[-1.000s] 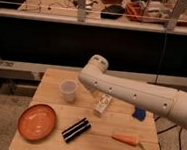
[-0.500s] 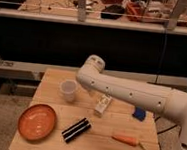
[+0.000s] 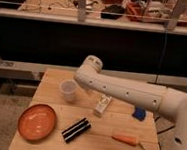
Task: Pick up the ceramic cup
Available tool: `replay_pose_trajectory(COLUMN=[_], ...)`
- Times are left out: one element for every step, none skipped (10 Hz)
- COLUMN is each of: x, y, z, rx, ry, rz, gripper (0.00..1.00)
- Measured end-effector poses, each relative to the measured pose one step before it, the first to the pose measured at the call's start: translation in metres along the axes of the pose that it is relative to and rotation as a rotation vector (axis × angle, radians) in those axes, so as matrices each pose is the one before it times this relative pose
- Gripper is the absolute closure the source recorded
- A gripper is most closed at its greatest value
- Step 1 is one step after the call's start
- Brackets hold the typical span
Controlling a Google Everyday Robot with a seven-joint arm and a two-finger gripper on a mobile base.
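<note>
— Anything moved?
— Not the cup. It stands upright on the table, just beyond the orange plate, untouched. The arm has edged left towards it, so the approach is under way.
— And the gripper?
— Hidden behind the arm's bend, just right of the cup. It is spread wide and apparently holds nothing.

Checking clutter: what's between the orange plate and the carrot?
Camera view: two black bars lie between orange plate and carrot. The gripper is hidden behind the arm's end by the ceramic cup.
</note>
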Motion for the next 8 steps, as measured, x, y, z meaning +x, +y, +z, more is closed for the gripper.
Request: replay_pose_trajectory(x=[-0.00658, -0.00342, -0.00037, -0.00103, -0.00297, -0.00206, -0.00152, -0.00388], y=[-0.00697, -0.00471, -0.00019, -0.00164, -0.00261, -0.00220, -0.00149, -0.00404], z=[0.00429, 0.00432, 0.00250, 0.00196, 0.00373, 0.00320, 0.00254, 0.00496], rx=[0.00478, 0.00507, -0.00043, 0.00268, 0.00185, 0.00116, 0.00088, 0.00271], ry=[-0.00653, -0.00511, -0.00202, -0.00256, -0.00554, -0.00371, -0.00293, -0.00586], rz=[-0.01695, -0.01688, -0.00607, -0.00893, -0.01462, -0.01169, -0.00768, -0.01702], gripper=[0.20, 0.20, 0.20, 0.20, 0.20, 0.20, 0.20, 0.20])
